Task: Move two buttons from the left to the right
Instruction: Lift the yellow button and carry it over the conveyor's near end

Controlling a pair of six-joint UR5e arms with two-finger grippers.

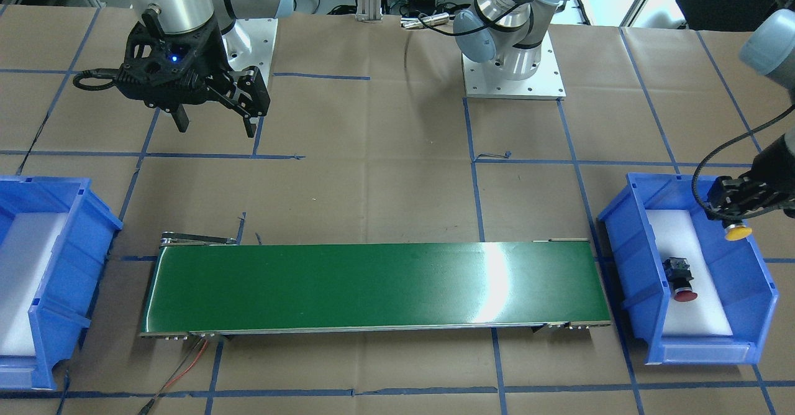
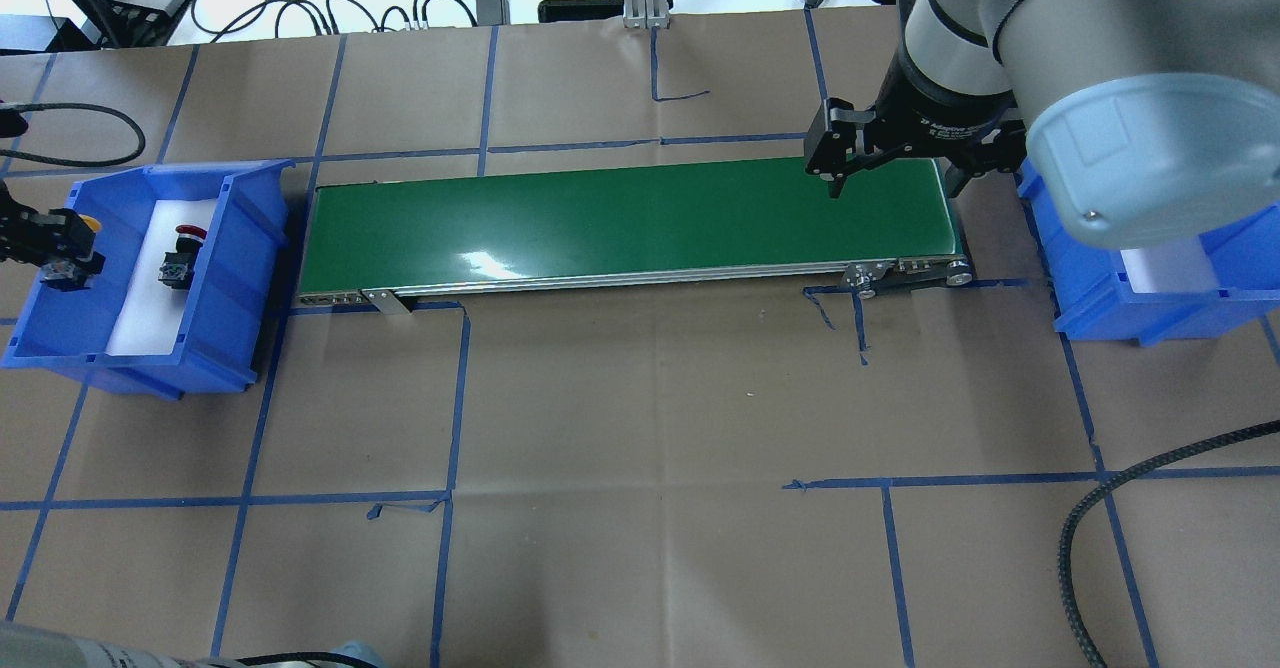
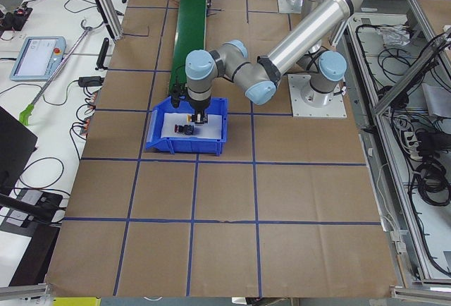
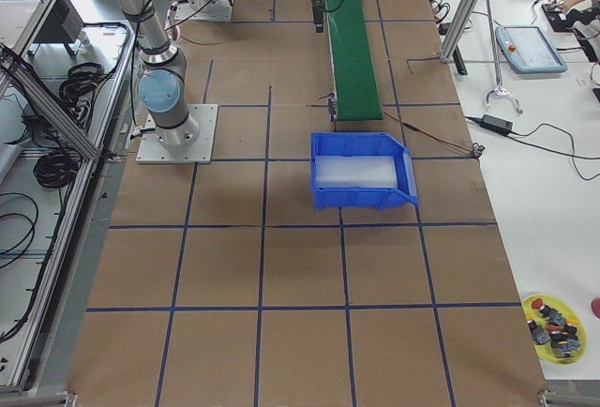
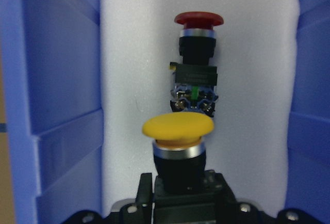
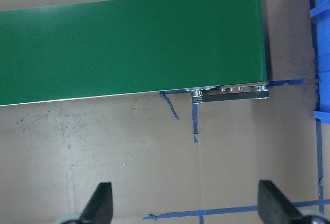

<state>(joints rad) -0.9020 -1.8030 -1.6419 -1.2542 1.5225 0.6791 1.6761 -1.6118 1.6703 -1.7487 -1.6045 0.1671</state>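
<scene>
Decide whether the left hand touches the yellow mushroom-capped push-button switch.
Touching: the left wrist view shows the left hand clamped around the yellow switch below its cap.

Button (image 1: 679,278) in left bin (image 1: 626,266), belt (image 1: 372,287) beside it

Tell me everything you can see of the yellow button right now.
The yellow button has a glossy yellow mushroom cap, a silver collar under it and a black body that looks like plastic. The left gripper is shut on that body, hiding its lower part. The cap points away from the wrist. It is held over the white foam inside the blue bin, near the red button lying there. It does not touch the foam.
</scene>
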